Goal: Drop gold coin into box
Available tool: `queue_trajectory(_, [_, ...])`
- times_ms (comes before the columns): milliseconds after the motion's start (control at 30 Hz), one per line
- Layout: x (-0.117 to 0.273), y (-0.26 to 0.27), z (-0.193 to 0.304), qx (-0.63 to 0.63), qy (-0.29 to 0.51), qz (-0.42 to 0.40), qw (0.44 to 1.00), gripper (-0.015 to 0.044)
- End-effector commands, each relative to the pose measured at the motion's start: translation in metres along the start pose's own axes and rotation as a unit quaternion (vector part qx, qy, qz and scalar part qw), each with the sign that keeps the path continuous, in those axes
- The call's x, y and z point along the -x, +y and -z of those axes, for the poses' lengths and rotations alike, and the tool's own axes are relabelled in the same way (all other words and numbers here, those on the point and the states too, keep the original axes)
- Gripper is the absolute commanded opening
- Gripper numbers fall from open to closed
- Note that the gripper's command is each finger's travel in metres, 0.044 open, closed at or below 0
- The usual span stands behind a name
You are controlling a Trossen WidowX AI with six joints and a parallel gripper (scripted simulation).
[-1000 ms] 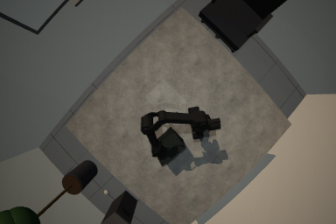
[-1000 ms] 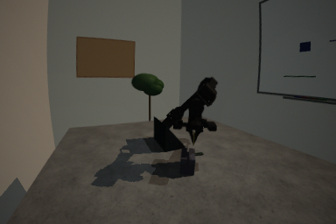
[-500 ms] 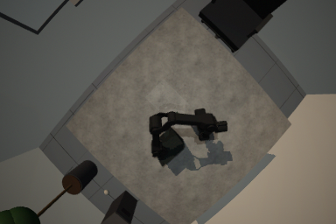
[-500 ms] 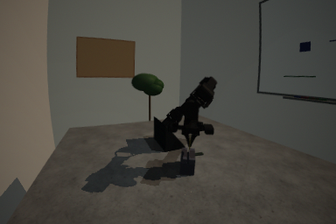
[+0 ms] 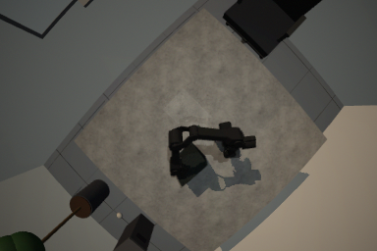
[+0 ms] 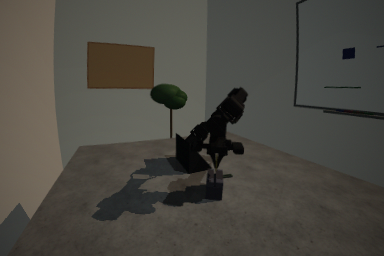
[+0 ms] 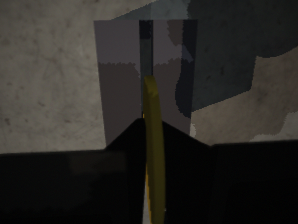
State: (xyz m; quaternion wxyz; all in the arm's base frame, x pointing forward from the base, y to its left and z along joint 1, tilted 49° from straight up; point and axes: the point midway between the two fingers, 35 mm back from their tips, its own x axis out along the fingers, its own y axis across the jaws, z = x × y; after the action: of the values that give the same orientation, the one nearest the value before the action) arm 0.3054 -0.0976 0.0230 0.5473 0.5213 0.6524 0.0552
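Wrist view: black gripper (image 7: 150, 165), mostly cut off below, pinches the thin gold coin (image 7: 154, 150) edge-on. Its upper edge lines up over the dark narrow slot (image 7: 145, 47) in the closed grey box (image 7: 117, 80); bare concrete table (image 7: 45, 75) lies alongside

one arm (image 5: 211, 134) with one gripper (image 6: 216, 166), one coin (image 7: 154, 145), one box (image 7: 145, 70) with one slot (image 7: 145, 47), one chair (image 5: 280, 3) at 1 o'clock, one plant (image 6: 169, 96), one corkboard (image 6: 120, 65), one whiteboard (image 6: 340, 48).
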Motion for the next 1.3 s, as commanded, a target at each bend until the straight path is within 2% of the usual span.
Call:
queue_trajectory(0, [0.000,-0.001,-0.001,0.001,0.000,0.000,1.000,0.0000])
queue_trajectory(1267, [-0.016,-0.001,-0.003,0.001,0.000,-0.001,1.000,0.0000])
